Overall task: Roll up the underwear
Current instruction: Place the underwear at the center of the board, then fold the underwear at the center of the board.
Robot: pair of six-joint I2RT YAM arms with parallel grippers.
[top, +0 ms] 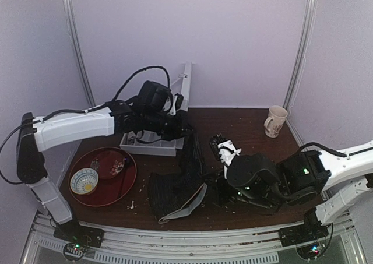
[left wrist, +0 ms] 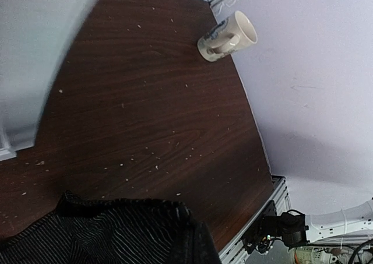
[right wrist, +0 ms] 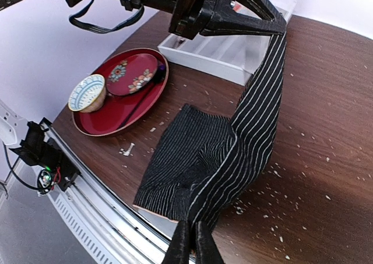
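Some underwear point(right wrist: 192, 153) hidden beneath right claw point(right wrist: 189, 232); left claw point(right wrist: 278, 26) pinches far end.

Black underwear point(right wrist: 192, 153), pale pinstripes; red tray point(right wrist: 113, 113); blue-white bowl point(right wrist: 87, 92); cream mug point(left wrist: 227, 37); dark brown table point(left wrist: 145, 101).

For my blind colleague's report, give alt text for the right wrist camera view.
Black pinstriped underwear stretches between the left pincer above and the right pincer below, both shut on it. A red tray sits nearby.

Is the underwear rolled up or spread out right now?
Unrolled: part of the underwear stretches between the left pincer and right pincer, both shut on it; the rest lies spread on the table.
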